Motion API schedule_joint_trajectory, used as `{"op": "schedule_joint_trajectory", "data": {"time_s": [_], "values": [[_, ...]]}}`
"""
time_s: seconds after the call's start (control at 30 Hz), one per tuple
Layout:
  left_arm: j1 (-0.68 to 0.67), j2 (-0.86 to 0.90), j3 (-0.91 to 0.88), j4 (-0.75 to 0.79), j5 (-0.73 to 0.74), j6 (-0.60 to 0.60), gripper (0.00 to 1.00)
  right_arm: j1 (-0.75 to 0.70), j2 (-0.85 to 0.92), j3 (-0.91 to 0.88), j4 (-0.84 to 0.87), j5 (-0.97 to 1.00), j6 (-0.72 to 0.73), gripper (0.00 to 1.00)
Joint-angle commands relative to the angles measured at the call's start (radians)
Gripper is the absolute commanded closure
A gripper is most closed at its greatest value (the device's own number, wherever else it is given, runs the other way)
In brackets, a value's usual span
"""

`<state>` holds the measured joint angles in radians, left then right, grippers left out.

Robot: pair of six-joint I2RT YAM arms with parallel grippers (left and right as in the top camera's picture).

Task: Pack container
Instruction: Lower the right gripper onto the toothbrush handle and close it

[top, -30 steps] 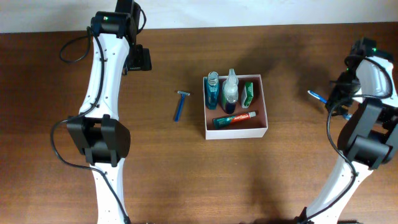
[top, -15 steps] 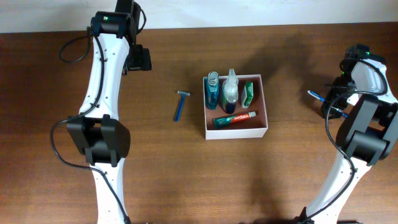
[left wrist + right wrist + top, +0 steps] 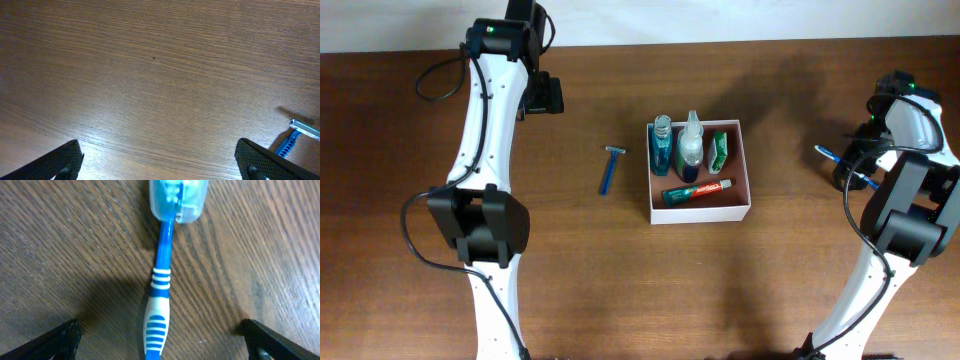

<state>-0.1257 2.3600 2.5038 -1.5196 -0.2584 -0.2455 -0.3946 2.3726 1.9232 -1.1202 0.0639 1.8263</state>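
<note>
The white box with a reddish-brown inside sits mid-table and holds a blue bottle, a clear spray bottle, a green packet and a toothpaste tube. A blue razor lies on the table left of the box; its head shows in the left wrist view. My left gripper is open over bare wood at the far left. A blue and white toothbrush with a clear head cap lies at the right. My right gripper is open, low, its fingers either side of the handle.
The brown wooden table fills the view. The left arm reaches along the left side and the right arm along the right edge. A pale wall strip runs along the back.
My right gripper has moved down over the toothbrush at the right edge. The left arm, the box and the razor have not moved.
</note>
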Motion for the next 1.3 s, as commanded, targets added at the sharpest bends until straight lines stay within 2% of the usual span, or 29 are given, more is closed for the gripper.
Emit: {"op": "schedule_joint_trajectory", "data": {"time_s": [0.0,0.23,0.43,0.53,0.7,0.87,1.27], "values": [[0.004,-0.010,-0.002,0.007,0.008,0.012,0.01,0.007,0.055,-0.011,0.003,-0.084,0.076,0.00],[0.004,-0.010,-0.002,0.009,0.008,0.012,0.01,0.007,0.055,-0.011,-0.009,-0.076,0.075,0.03],[0.004,-0.010,-0.002,0.010,0.008,0.012,0.01,0.007,0.056,-0.011,-0.047,-0.051,0.075,0.21],[0.004,-0.010,-0.002,0.010,0.008,0.012,0.01,0.007,0.056,-0.011,-0.066,-0.036,0.075,0.36],[0.004,-0.010,-0.002,0.009,0.008,0.012,0.01,0.005,0.056,-0.011,-0.073,-0.016,0.075,0.50],[0.004,-0.010,-0.002,0.009,0.008,0.012,0.01,0.003,0.056,-0.011,-0.079,0.024,0.074,0.69],[0.004,-0.010,-0.002,0.009,0.008,0.012,0.01,0.000,0.056,-0.011,-0.080,0.027,0.067,0.83]]}}
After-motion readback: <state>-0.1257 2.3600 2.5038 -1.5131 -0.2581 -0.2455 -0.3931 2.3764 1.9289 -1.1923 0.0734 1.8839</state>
